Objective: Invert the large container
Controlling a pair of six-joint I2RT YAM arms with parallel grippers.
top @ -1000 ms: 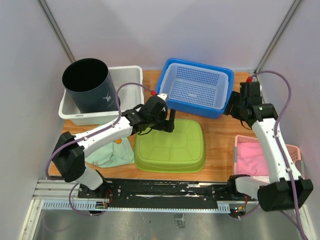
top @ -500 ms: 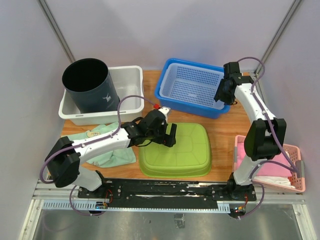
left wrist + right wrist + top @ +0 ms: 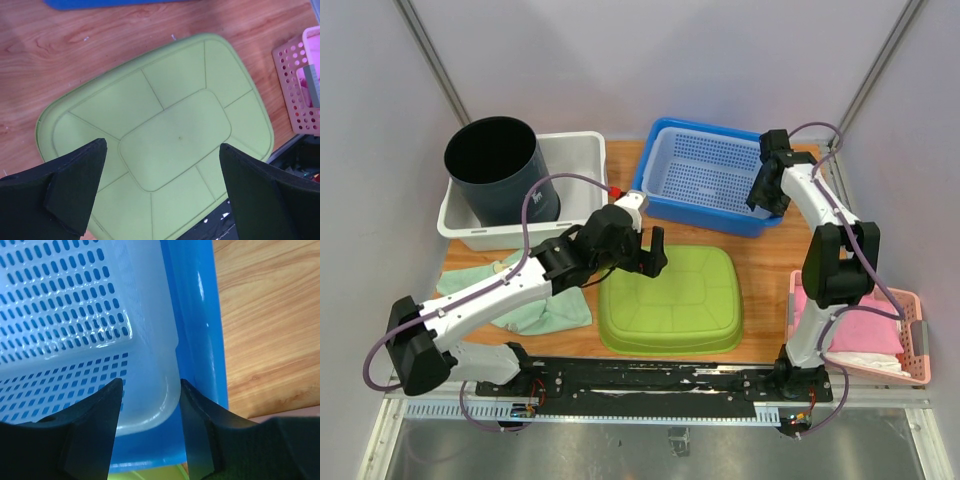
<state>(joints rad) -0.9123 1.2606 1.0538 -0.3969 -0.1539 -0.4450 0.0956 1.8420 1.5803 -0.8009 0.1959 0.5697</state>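
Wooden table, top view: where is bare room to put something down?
Bare wooden table lies right of the overturned green plastic tub, between the blue plastic basket and the pink perforated basket. The left side is crowded: white bin, black bucket, mint cloth.

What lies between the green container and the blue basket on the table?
Only a bare strip of the wooden table lies between the green container and the blue basket. The left wrist view shows this most clearly.

A lime-green container point(image 3: 170, 125) lies base-up on the wooden table point(image 3: 100, 45). The left gripper point(image 3: 162, 146) hangs above it, fingers spread wide. A pink perforated basket point(image 3: 300, 85) sits near its right edge.
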